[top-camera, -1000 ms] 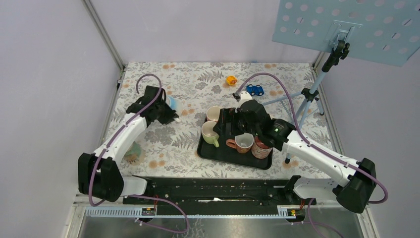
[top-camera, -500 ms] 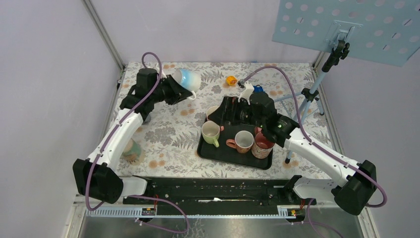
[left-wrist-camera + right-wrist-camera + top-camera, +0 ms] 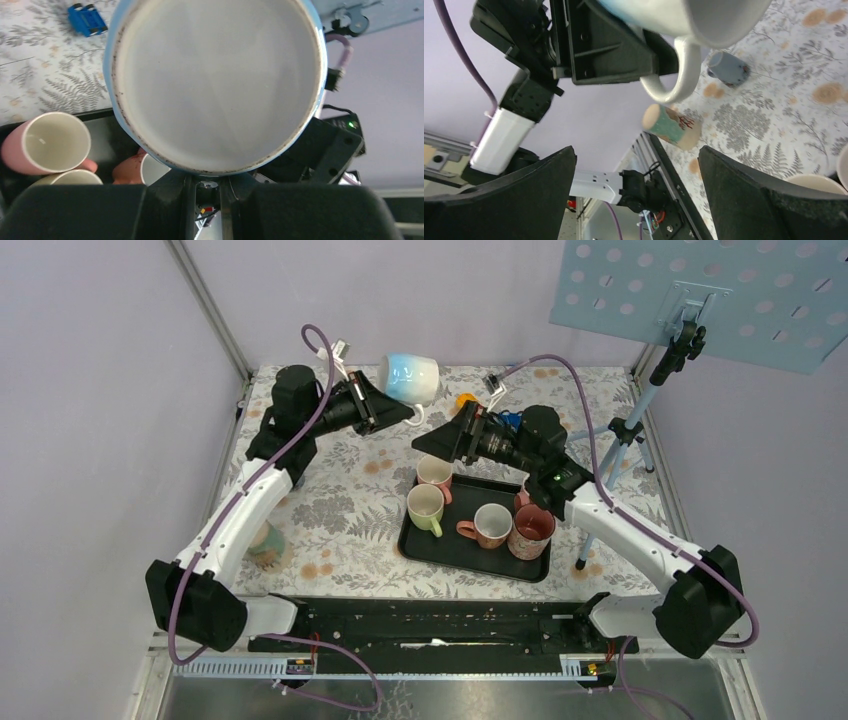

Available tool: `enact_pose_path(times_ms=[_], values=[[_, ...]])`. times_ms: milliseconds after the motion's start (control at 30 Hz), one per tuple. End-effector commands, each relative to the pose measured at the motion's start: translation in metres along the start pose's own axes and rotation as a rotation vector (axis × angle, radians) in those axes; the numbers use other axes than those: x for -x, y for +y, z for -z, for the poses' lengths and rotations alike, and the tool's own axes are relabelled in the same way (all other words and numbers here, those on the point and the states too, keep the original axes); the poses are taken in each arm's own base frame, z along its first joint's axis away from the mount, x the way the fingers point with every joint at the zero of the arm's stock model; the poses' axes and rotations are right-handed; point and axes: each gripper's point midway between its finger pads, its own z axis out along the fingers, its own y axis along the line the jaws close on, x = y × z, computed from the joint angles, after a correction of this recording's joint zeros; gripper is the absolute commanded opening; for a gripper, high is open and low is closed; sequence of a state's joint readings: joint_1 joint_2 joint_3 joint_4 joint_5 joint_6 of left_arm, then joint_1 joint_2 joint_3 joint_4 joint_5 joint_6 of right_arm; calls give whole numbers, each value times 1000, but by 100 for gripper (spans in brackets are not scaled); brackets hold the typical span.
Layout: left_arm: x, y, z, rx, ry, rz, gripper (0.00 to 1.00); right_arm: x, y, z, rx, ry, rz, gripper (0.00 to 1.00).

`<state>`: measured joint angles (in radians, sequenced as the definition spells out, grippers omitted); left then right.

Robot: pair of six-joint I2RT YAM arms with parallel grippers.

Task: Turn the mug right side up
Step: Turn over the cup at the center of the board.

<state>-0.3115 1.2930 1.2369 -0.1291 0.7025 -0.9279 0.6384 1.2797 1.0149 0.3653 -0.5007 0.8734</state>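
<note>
Blue-and-white mug (image 3: 410,378) hangs on its side at upper centre of the overhead frame, handle clamped by the left gripper (image 3: 393,408), while the right gripper (image 3: 437,441) gapes empty; uprighting and placement on the counter (image 3: 340,510) are outstanding.

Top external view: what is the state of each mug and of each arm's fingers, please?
blue and white mug, in the air, on its side, held by the handle.
left gripper, fingers shut on the mug's handle.
right gripper, fingers open, holding nothing.
pink mug, upright.
cream mug, upright.
terracotta mug, upright.
brown mug, upright.
</note>
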Motion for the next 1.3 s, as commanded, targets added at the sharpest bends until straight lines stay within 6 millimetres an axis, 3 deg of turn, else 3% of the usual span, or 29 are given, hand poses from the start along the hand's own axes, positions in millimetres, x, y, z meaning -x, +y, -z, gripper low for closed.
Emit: enact_pose_path(times_ms=[0,200,400,500,767,1200,1267], values=[[12,-85,17,-275,-41,-191,0,18,33,2,177,-21,-13,99],[3,-99,16,-332,-5,-203,0,32,43,3,270,-27,-61,89],[-3,-106,12,-373,14,-194,0,33,49,-1,327,-4,-95,66],[-4,-108,12,-396,20,-186,0,33,51,0,346,-2,-98,62],[-11,-107,9,-401,40,-177,0,38,55,4,359,-26,-97,54],[-15,-102,8,-399,45,-173,0,39,56,6,348,-33,-98,21],[-16,-100,8,-393,46,-172,0,39,55,6,341,-33,-97,12]])
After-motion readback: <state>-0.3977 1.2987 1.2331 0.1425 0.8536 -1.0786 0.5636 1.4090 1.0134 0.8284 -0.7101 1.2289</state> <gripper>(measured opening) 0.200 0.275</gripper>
